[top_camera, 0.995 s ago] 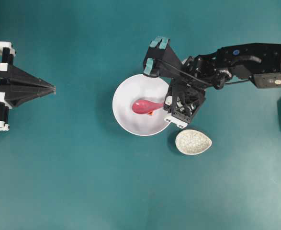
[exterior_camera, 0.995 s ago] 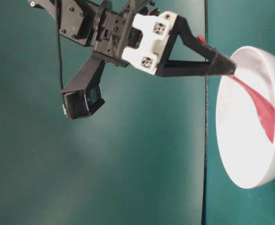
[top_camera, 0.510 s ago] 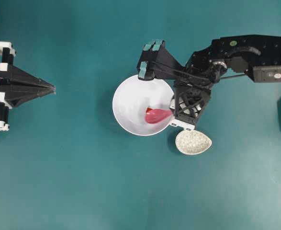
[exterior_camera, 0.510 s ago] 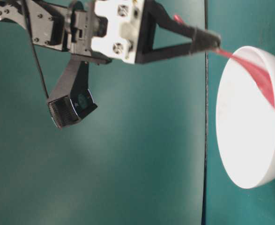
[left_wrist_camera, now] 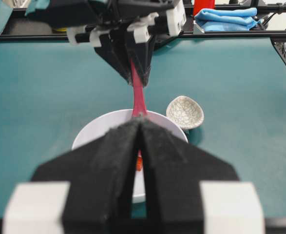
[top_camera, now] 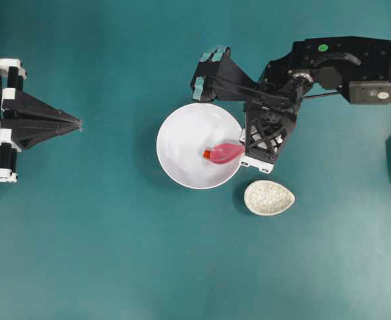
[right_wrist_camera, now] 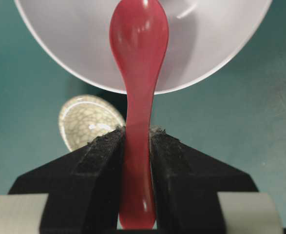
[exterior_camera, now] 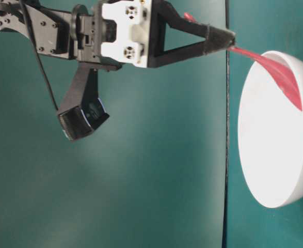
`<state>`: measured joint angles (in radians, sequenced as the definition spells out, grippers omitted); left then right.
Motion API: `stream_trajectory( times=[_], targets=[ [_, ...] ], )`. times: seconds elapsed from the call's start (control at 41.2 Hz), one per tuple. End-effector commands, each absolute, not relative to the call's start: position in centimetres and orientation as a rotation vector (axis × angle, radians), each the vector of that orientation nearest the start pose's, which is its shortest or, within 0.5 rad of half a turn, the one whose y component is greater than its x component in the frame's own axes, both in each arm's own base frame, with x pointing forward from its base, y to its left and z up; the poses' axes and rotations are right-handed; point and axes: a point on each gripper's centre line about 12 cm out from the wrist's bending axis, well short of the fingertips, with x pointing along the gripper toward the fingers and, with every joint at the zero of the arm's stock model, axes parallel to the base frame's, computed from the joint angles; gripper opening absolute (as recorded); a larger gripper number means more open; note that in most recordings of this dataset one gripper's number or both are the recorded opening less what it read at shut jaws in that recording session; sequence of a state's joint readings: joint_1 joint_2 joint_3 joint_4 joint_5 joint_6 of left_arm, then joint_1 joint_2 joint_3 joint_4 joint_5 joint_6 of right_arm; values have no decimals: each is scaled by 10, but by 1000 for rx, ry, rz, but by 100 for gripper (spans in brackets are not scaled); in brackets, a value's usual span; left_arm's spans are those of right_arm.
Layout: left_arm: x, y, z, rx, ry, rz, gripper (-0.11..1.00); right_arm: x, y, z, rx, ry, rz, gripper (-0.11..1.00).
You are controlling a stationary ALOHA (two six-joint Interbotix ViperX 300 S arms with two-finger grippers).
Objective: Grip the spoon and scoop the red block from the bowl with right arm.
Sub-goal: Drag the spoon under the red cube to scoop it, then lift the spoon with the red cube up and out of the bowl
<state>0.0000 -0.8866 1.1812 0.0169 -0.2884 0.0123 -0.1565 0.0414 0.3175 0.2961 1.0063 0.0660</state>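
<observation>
Over teal table [top_camera: 115, 253], right gripper [right_wrist_camera: 137, 141] clamps spoon [right_wrist_camera: 138, 73].

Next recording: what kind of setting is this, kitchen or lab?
Probably a lab test bench, not a kitchen: a bare teal table with two black robot arms, a black frame rail at the far edge, and only a white bowl and small dish as props.

I log spoon [right_wrist_camera: 138, 83]: glossy pink-magenta | bowl [top_camera: 182, 143]: plain white | block [top_camera: 208, 154]: red-orange, I think, mostly hidden | small dish [top_camera: 269, 197]: off-white, crackled | table [top_camera: 115, 253]: teal
</observation>
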Motion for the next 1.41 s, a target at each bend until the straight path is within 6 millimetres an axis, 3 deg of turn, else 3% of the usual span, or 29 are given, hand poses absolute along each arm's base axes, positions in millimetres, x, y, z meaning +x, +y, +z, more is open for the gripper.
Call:
stream_trajectory(
  times=[0.0, 0.437, 0.923, 1.214, 1.384],
  targets=[
    [212, -1, 280, 31, -12, -9, 0, 383, -31, 219, 457, 1302, -67, 22],
    [212, -1, 280, 31, -9, -9, 0, 400, -36, 202, 451, 1257, -82, 22],
    [212, -1, 280, 31, -8, -9, 0, 430, -46, 208, 434, 1068, -118, 22],
    [212, -1, 281, 33, -14, -9, 0, 420, -35, 211, 419, 1017, -109, 22],
    [211, -1, 282, 28, -20, -9, 0, 403, -32, 209, 405, 885, -130, 22]
  ],
)
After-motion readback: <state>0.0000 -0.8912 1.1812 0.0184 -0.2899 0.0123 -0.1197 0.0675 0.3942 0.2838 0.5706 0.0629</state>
